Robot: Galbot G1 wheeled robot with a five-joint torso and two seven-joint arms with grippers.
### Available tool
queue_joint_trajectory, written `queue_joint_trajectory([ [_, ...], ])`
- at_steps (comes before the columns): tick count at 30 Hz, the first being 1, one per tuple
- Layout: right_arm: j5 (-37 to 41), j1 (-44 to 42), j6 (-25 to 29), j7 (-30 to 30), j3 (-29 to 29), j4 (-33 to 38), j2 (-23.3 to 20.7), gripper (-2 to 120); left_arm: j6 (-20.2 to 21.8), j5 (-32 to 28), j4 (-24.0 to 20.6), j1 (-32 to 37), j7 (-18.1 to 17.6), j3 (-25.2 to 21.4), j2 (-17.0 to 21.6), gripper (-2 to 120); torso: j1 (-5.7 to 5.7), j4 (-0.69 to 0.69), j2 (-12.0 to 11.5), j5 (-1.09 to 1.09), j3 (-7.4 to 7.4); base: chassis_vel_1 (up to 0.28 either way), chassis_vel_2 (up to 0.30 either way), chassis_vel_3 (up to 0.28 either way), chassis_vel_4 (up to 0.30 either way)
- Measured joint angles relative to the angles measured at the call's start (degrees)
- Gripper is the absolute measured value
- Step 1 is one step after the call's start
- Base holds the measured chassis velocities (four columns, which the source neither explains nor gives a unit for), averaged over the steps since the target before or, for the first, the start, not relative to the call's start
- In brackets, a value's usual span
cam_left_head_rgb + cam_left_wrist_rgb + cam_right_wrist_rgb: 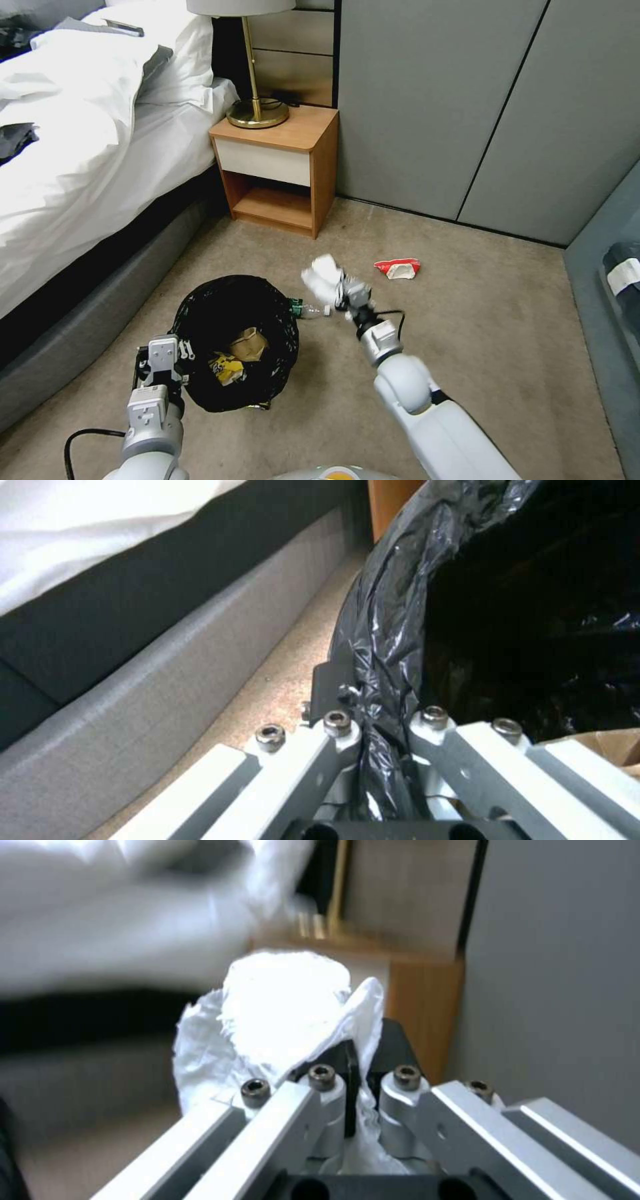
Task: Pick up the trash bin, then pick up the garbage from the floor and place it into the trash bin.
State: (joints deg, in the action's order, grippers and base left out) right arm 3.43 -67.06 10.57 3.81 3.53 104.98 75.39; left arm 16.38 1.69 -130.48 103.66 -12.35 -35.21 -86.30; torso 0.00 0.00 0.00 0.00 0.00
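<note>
The trash bin [230,340], lined with a crinkly black bag, hangs low at the left with my left gripper [175,357] shut on its rim; the left wrist view shows the bag liner [380,645] pinched between the jaws. Crumpled tan paper [248,344] and a yellow wrapper [225,369] lie inside. My right gripper [338,288] is raised just right of the bin, shut on a white crumpled tissue [321,277], which bulges out past the jaws as white tissue [280,1010] in the right wrist view. A red-and-white packet [398,268] lies on the floor [480,333] farther right. A clear plastic bottle [308,309] lies beside the bin.
A bed [80,147] with white covers and a grey base runs along the left. A wooden nightstand [280,167] with a brass lamp [257,110] stands at the back. Grey wardrobe panels [467,100] close the rear, and a dark piece of furniture [613,280] sits at the right.
</note>
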Motion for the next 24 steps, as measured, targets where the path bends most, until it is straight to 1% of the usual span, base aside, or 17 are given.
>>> queue_joint_trajectory([
  [2,0.21,-1.30,0.87,-1.29,-0.29,6.35,-1.13,0,0.00,0.14,0.08,-0.01,0.01,0.26,0.00,1,0.00,0.00,0.00,0.00,0.00,0.000,0.000,0.000,0.000],
  [3,0.21,-1.30,0.87,-1.29,-0.29,6.35,-1.13,0,0.00,0.14,0.08,-0.01,0.01,0.26,0.00,1,0.00,0.00,0.00,0.00,0.00,0.000,0.000,0.000,0.000],
  [6,-0.19,-3.43,1.31,-3.00,-2.57,14.10,-3.06,0,0.01,0.50,0.11,-0.05,0.02,0.68,-0.07,1,0.00,0.00,0.00,0.00,0.00,0.000,0.000,0.000,0.000],
  [7,-0.19,-3.43,1.31,-3.00,-2.57,14.10,-3.06,0,0.01,0.50,0.11,-0.05,0.02,0.68,-0.07,1,0.00,0.00,0.00,0.00,0.00,0.000,0.000,0.000,0.000],
  [10,-1.79,-5.29,1.33,-4.24,-5.28,17.86,-4.84,0,0.01,0.82,0.11,-0.04,0.05,1.08,-0.28,1,0.00,0.00,0.00,0.00,0.00,0.000,0.000,0.000,0.000],
  [15,-3.38,-5.80,1.34,-4.91,-7.95,17.71,-6.55,0,0.00,1.25,0.10,0.14,0.06,1.40,-0.37,1,0.00,0.00,0.00,0.00,0.00,0.000,0.000,0.000,0.000],
  [19,-4.59,-4.34,1.16,-4.91,-11.89,13.65,-9.54,0,-0.04,1.77,0.00,0.16,0.07,1.93,-0.61,1,0.00,0.00,0.00,0.00,0.00,0.000,0.000,0.000,0.000],
  [20,-4.59,-4.34,1.16,-4.91,-11.89,13.65,-9.54,0,-0.04,1.77,0.00,0.16,0.07,1.93,-0.61,1,0.00,0.00,0.00,0.00,0.00,0.000,0.000,0.000,0.000],
  [23,-5.06,-2.12,0.27,-4.37,-15.02,9.63,-10.39,0,-0.05,2.09,0.00,0.09,0.09,2.21,-0.81,1,0.00,0.01,0.00,0.00,0.00,0.000,0.000,0.000,0.000],
  [24,-5.06,-2.12,0.27,-4.37,-15.02,9.63,-10.39,0,-0.05,2.09,0.00,0.09,0.09,2.21,-0.81,1,0.00,0.01,0.00,0.00,0.00,0.000,0.000,0.000,0.000],
])
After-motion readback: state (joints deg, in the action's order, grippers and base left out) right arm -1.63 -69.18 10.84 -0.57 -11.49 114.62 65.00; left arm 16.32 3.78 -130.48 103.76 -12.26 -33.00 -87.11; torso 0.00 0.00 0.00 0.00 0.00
